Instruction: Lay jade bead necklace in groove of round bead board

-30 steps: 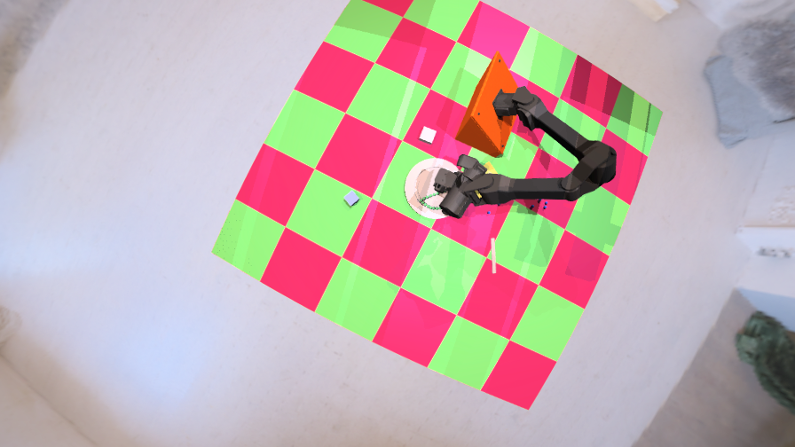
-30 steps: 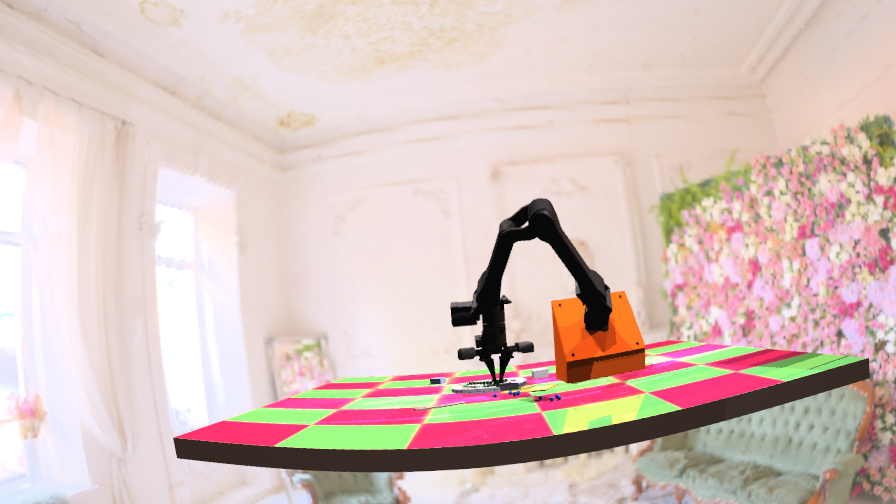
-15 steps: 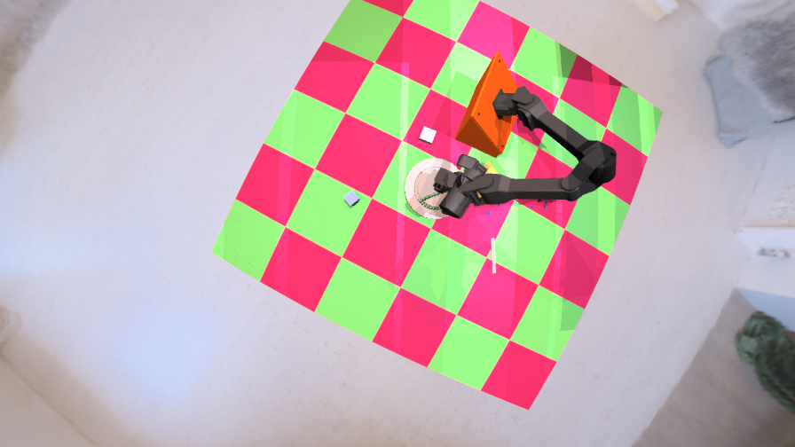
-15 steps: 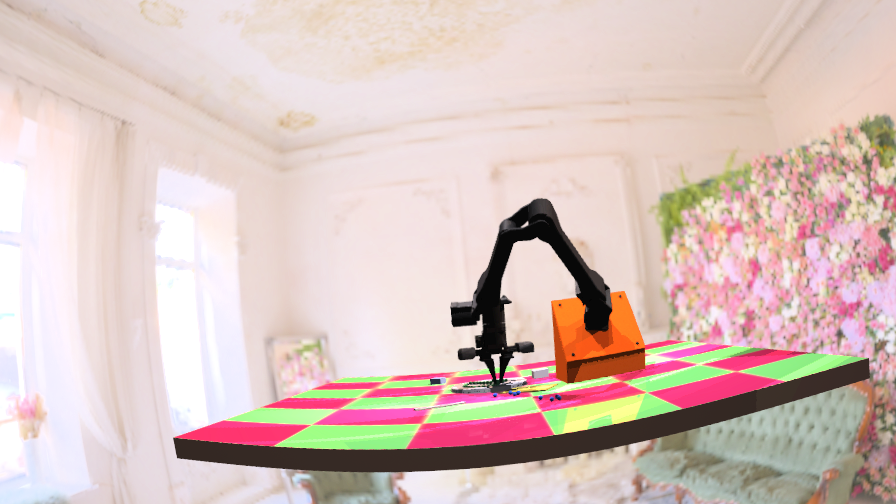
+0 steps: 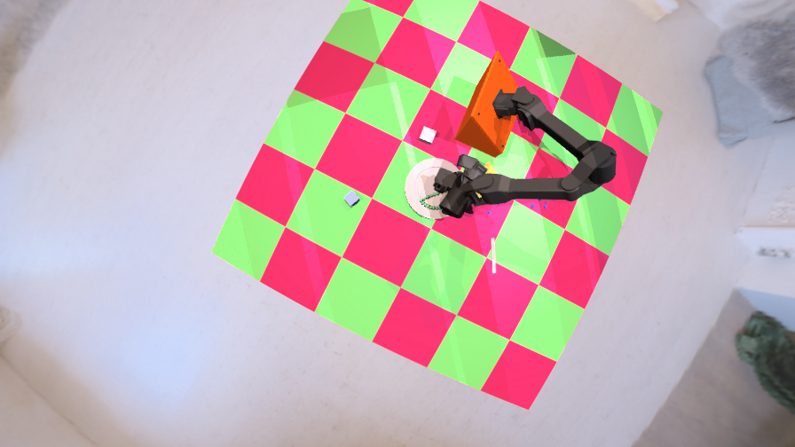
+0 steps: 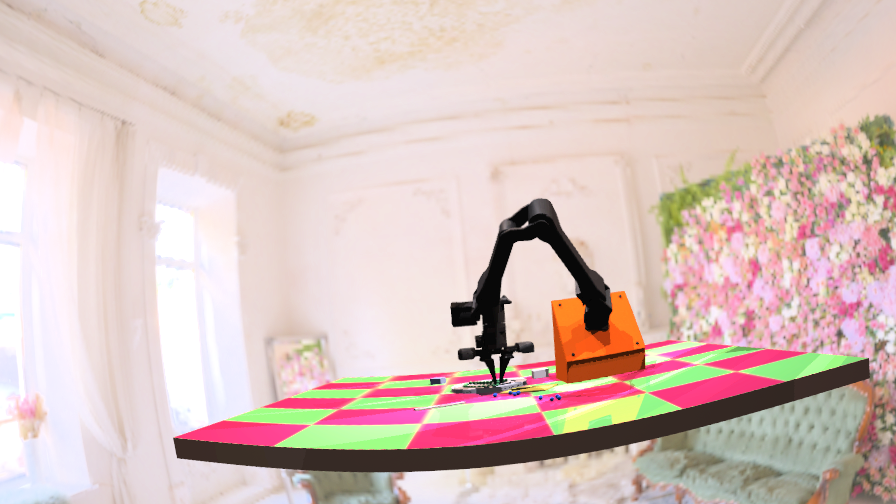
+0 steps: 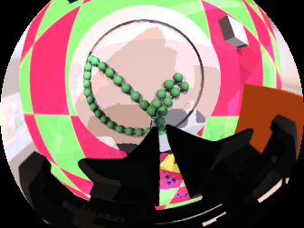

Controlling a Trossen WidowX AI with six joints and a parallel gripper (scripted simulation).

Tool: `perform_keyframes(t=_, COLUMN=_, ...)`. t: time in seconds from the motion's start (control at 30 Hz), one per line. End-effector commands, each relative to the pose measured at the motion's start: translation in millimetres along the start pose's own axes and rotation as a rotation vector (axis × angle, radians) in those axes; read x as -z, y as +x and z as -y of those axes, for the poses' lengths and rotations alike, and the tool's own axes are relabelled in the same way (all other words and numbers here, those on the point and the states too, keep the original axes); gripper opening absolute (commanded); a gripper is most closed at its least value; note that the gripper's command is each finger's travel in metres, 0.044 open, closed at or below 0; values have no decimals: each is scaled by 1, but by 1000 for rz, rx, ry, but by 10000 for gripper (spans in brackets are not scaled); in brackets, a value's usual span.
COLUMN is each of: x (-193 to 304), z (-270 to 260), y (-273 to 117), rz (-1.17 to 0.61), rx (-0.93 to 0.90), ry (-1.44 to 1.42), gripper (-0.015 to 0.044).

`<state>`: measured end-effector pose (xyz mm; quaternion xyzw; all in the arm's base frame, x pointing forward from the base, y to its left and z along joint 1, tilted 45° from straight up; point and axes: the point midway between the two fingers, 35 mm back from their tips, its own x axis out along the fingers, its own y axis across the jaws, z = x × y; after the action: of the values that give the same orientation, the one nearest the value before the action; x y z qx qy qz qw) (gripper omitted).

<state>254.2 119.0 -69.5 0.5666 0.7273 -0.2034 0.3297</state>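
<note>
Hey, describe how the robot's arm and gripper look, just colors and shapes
The arm is matte black, with chunky, angular links and rounded joints. The gripper is black too, its two fingers tapering to narrow tips.

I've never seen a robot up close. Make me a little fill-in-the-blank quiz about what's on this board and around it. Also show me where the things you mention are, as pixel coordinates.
1. The beads of the necklace [image 5: 428,206] [image 7: 135,95] are colored ____.
2. The board [image 5: 415,192] [image 7: 211,72] under the necklace has a ____ outline.
3. The wedge-shaped block [image 5: 487,105] [image 6: 598,351] [image 7: 262,113] that the arm is mounted on is colored ____.
4. The tabletop [image 5: 383,239] [image 6: 369,432] [image 7: 47,59] is patterned in pink and ____ squares.

Missing words: green; round; orange; green.
</note>
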Motion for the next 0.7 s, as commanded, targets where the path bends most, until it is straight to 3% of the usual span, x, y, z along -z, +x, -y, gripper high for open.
perform_keyframes(t=0.0, x=0, z=0, y=0, rz=0, rx=0, ry=0, gripper=105)
perform_keyframes(t=0.43, x=2, z=1, y=-9, rz=-6, rx=5, ry=1, gripper=440)
perform_keyframes(t=0.67, x=0, z=3, y=-13, rz=-8, rx=7, ry=2, gripper=440)
